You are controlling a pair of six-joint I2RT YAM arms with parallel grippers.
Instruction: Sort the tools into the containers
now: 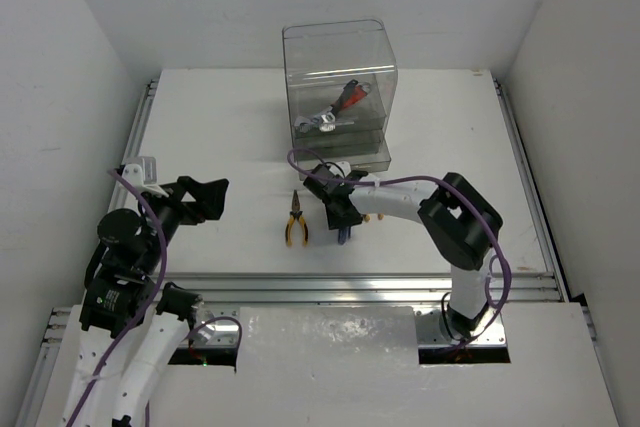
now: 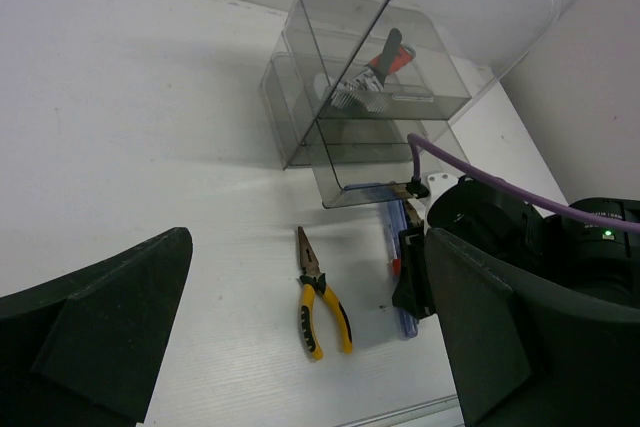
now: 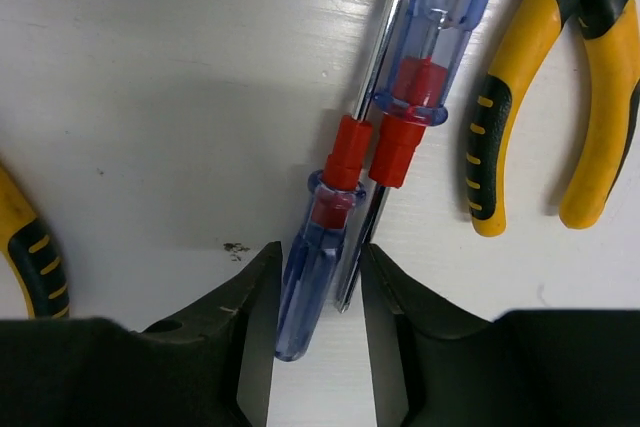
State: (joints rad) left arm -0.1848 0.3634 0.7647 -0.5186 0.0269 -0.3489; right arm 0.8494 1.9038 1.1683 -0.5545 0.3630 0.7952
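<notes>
Two thin screwdrivers lie side by side on the white table. My right gripper is open and straddles the blue handle of one screwdriver and the shaft tip of the other screwdriver; a small gap shows at the right finger. Yellow-handled pliers lie just beside them. A second pair of pliers lies to the left on the table. The clear containers stand at the back and hold a red-handled wrench. My left gripper hovers wide open, far left of the pliers.
The right arm reaches in front of the containers' lowest tray. A metal rail runs along the table's near edge. White walls close in on both sides.
</notes>
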